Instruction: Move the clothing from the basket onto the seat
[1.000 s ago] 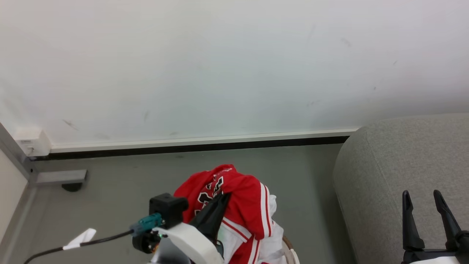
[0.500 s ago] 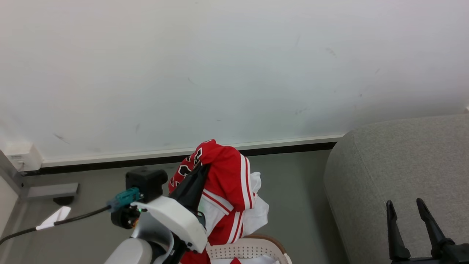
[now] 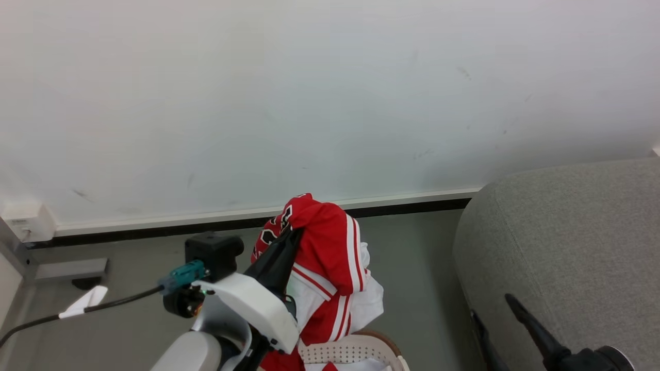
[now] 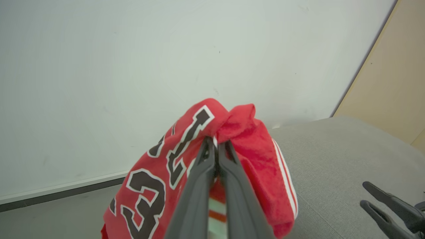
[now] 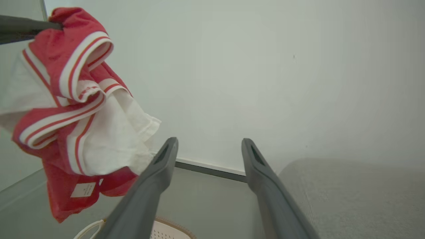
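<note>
Big picture first: the large light grey woven-fabric seat (image 3: pixel 567 232) is at the right of the head view, and the part you can see has nothing red on it. So no drop-off is done yet, as far as the views show.

Next, the soft bright red sports garment (image 3: pixel 330 242) w/ white stripe trim and dark, white-edged lettering. It hangs in the air over the grey floor (image 3: pixel 423 268), left of the seat and well apart from it. In the right wrist view, white lining and a small white label tag (image 5: pixel 84 190) dangle below it.

Its lower end hangs just above the small rounded cream-white perforated plastic basket (image 3: pixel 384 337) w/ brown rim, at the bottom edge of the head view. You can't tell if the hem is clear of the rim. More red and white fabric shows inside, so prob. at least one more trip.

The left tool (image 4: pixel 215 141) is pinched on a fold near the garment's top, fingers almost meeting. The right tool (image 5: pixel 209 142) has its fingers spread wide w/ nothing btw them, low by the seat's near side.

Status, as a judgement: the lift is done. The carry across to the seat and the release are left.
</note>
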{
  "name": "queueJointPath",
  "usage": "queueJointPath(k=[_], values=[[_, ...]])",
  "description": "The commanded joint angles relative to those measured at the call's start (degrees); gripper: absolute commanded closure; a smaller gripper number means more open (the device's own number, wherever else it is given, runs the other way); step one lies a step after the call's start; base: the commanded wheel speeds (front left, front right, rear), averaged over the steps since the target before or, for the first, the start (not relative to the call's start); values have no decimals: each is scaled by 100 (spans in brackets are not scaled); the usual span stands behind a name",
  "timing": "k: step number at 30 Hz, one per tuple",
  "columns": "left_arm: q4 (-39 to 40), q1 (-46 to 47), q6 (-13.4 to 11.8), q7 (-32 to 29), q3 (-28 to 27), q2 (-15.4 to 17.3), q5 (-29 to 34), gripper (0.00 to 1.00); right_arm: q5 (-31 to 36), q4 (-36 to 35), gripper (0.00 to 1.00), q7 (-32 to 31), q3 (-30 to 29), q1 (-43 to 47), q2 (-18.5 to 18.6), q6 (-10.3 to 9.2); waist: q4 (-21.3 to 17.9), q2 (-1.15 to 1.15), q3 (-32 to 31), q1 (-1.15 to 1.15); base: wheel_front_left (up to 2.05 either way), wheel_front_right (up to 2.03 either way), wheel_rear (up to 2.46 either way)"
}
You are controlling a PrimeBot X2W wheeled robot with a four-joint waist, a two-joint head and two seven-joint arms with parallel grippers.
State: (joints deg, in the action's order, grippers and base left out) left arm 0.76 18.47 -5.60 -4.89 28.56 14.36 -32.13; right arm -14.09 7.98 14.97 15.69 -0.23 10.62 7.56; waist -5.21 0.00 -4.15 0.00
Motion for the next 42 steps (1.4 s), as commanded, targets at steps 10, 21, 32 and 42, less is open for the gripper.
queueJointPath(k=[10, 21, 32, 42], values=[[11, 81, 27, 6, 116, -30, 28, 100, -1160, -114, 0, -231, 2074, -1088, 1030, -14, -7, 0, -27, 0, 0, 0, 0], [-67, 159, 125, -44, 329, -109, 37, 100, -1906, 585, 0, -281, 3752, -2470, 870, -14, 122, 0, -32, 0, 0, 0, 0], [-29, 254, 195, -166, 555, -224, -5, 100, -2206, 2434, 0, -24, 4568, -3543, -159, -14, 301, 0, -36, 0, 0, 0, 0], [-130, 240, 176, -128, 575, -260, -72, 100, -2687, 2641, 100, 26, 4482, -3610, -485, -14, 381, 0, -47, 0, 0, 0, 0]])
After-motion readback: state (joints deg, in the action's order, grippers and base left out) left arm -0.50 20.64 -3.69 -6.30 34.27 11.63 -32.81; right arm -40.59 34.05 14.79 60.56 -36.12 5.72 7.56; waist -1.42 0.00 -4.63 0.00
